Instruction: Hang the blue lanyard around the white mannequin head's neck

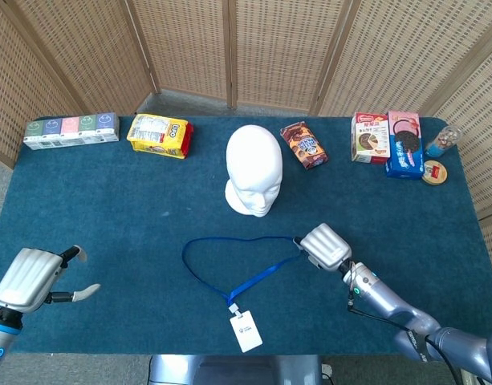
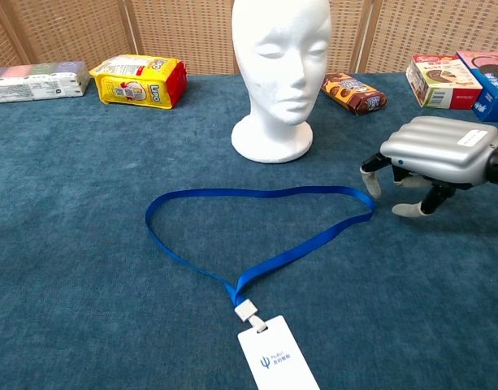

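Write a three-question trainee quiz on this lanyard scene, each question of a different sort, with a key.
1. True or false: the blue lanyard already hangs around the white mannequin head.
2. Which hand is nearest the lanyard's loop? A) left hand B) right hand C) neither is in view
3. Fill in: the white badge card lies at the end of the lanyard ____ from the mannequin head.

Key
1. False: it lies flat on the blue table cloth in front of the head.
2. B: its fingers are spread just beside the loop's end, holding nothing.
3. Farthest.
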Motion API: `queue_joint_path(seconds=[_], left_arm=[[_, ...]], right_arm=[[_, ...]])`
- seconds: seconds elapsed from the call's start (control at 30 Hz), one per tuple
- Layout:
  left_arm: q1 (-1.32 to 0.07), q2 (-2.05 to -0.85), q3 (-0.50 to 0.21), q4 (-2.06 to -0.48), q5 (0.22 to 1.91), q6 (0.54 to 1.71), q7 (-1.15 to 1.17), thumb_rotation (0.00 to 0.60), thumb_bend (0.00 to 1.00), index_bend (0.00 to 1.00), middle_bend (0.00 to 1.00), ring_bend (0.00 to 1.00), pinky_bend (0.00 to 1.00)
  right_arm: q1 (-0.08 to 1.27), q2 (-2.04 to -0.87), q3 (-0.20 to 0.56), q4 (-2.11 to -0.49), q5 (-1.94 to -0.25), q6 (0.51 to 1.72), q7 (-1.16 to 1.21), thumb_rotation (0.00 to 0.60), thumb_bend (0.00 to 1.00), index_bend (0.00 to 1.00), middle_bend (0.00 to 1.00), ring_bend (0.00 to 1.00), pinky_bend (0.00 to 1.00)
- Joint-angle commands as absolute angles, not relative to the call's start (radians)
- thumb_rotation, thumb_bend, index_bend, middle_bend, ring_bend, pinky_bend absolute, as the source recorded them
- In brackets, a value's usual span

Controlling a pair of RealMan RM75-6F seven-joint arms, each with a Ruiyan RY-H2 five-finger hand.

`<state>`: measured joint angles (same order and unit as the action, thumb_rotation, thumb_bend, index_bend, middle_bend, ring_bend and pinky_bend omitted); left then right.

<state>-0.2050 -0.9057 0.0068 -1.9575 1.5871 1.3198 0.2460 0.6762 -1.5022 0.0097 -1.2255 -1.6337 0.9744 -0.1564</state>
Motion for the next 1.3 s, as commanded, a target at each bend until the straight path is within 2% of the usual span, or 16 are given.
queue_joint_path(seconds=[0.03,1.3], left_arm=[[-0.205,-0.907,0.008,-1.955,1.586,1.319,0.242,0.118,0.09,0.44,0.95,0.99,0.89],[-0.207,-0.913,0.022,-1.930,1.568,1.305,0.209,0.120,0.09,0.44,0.95,0.99,0.90]], right_arm=[[0.680,-1.507,0.008,-1.223,-1.629,0.968,-0.163,0.600,0.34,0.48,1.00,1.00,1.00],[0.707,-1.542,0.015,-1.244,-1.569,0.933,-0.242,0.600,0.35,0.49,1.00,1.00,1.00]])
